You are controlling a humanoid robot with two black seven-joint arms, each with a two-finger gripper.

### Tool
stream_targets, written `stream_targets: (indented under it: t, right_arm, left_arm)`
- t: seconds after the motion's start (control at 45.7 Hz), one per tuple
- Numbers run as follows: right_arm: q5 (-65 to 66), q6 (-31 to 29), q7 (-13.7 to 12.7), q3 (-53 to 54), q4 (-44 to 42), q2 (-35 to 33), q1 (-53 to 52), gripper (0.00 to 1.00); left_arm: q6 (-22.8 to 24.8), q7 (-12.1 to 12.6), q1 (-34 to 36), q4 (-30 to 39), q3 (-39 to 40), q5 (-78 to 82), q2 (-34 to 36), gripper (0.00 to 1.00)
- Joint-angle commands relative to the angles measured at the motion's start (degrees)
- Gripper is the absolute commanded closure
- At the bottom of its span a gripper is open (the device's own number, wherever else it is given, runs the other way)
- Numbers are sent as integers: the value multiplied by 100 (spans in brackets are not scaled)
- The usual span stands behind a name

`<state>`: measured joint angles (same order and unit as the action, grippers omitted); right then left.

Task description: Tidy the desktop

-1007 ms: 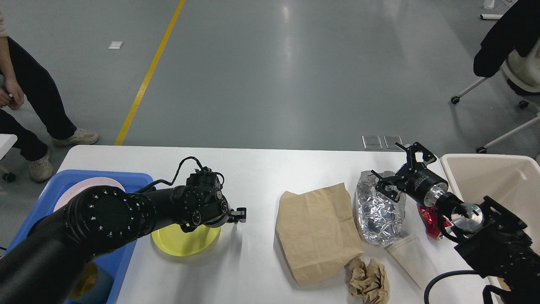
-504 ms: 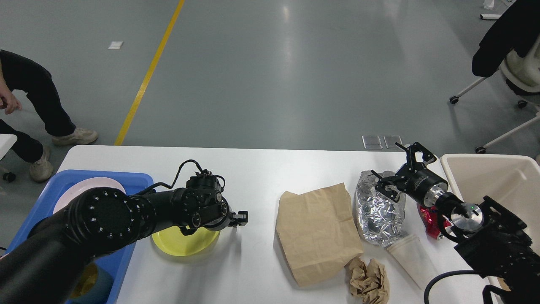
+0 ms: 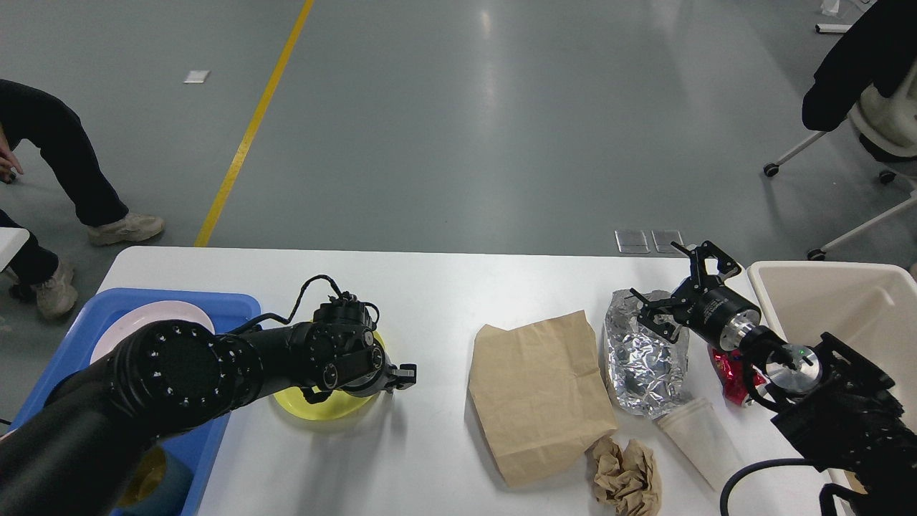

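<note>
- Clearly, the desktop (image 3: pixel 444 287) fills the lower half of your view; it is a stiff, smooth, heavy board, so you do not lift it, you only clear it.
- Your left gripper (image 3: pixel 401 374) is over the yellow plate (image 3: pixel 326 408) at 8 o'clock; I cannot tell if its fingers are apart or holding the rim.
- I judge the plate to be hard and slippery on this top; take it at the rim.
- Your right gripper (image 3: pixel 680 287) hangs with fingers wide above the foil bag (image 3: pixel 641 358) at 4 o'clock, holding nothing.
- Foil, brown paper bag (image 3: pixel 537 394) and crumpled paper (image 3: pixel 625 476) look light and soft; pinch a fold.
- A paper cup (image 3: pixel 702 441) lies touching the foil, a red wrapper (image 3: pixel 727 373) just beside.
- The blue tray (image 3: pixel 236 304) is at 9 o'clock, the cream bin (image 3: pixel 824 301) at 3 o'clock.
</note>
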<state>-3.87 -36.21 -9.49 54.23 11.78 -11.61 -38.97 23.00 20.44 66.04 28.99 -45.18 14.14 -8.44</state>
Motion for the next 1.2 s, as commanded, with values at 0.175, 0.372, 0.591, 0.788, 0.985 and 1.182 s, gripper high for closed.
stream_targets:
  t: [0.175,0.372,0.591,0.788,0.985,1.182]
  right_arm:
    - [0,0,0,0,0,0,-5,0]
    - [0,0,0,0,0,0,4,0]
    - [0,0,0,0,0,0,4,0]
    - [0,0,0,0,0,0,4,0]
    - [0,0,0,0,0,0,4,0]
    - [0,0,0,0,0,0,4,0]
  left_arm:
    - [319,30,31,-8,9,-8,62,90]
    - [539,48,66,-8,9,-8,71,100]
    - [811,48,137,1,26,-8,80,100]
    - [1952,56,681,150,9,-649,352,100]
    - [3200,39,1770,738,-52,-1230,721,100]
    - [3200,-505,3063,1513,-474,-1511,1327,100]
